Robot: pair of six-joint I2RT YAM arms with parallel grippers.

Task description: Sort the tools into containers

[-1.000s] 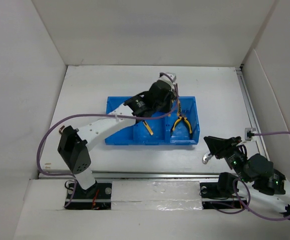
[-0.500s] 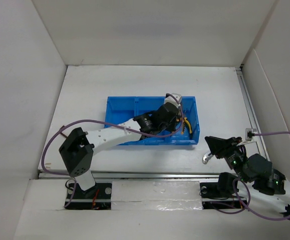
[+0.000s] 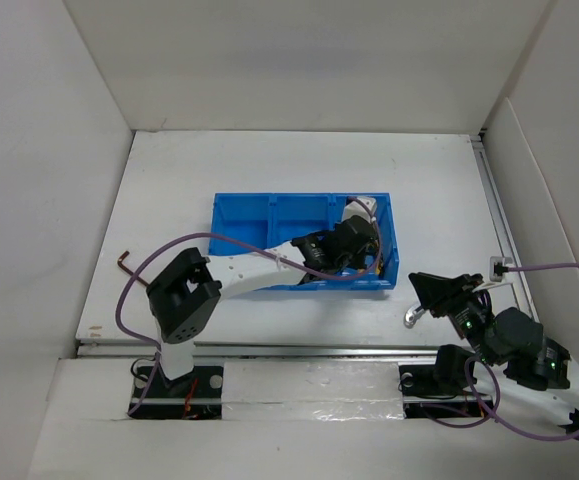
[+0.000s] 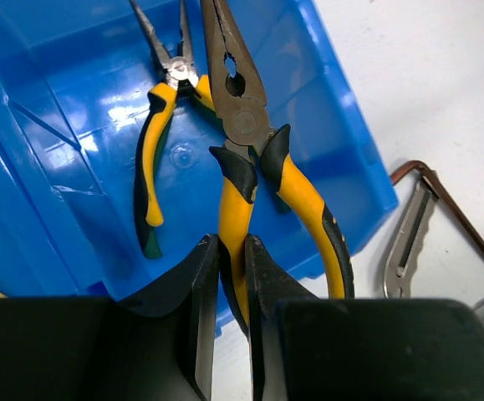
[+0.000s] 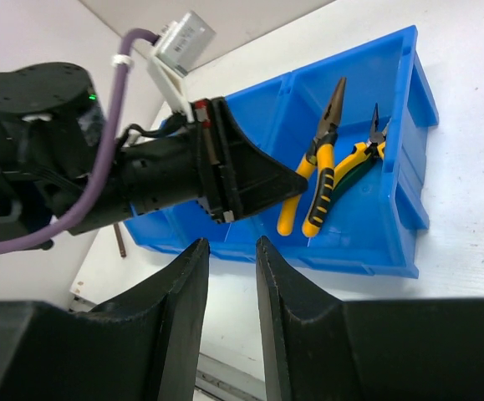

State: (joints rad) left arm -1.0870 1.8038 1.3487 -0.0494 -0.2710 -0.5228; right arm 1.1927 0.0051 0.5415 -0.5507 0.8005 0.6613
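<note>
Clamping yellow-handled pliers [image 4: 246, 125], left gripper [image 4: 231, 248] hangs over blue tray [image 4: 350, 142].

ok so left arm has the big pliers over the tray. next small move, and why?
Probably open the left gripper and let go. It is shut on one handle of the large yellow pliers, whose nose lies over the right compartment of the blue tray, beside the smaller pliers lying there.

Bright, even overhead light casts soft shadows, white glare dots the blue tray [image 4: 116, 117], and wrist-view foregrounds blur.
</note>
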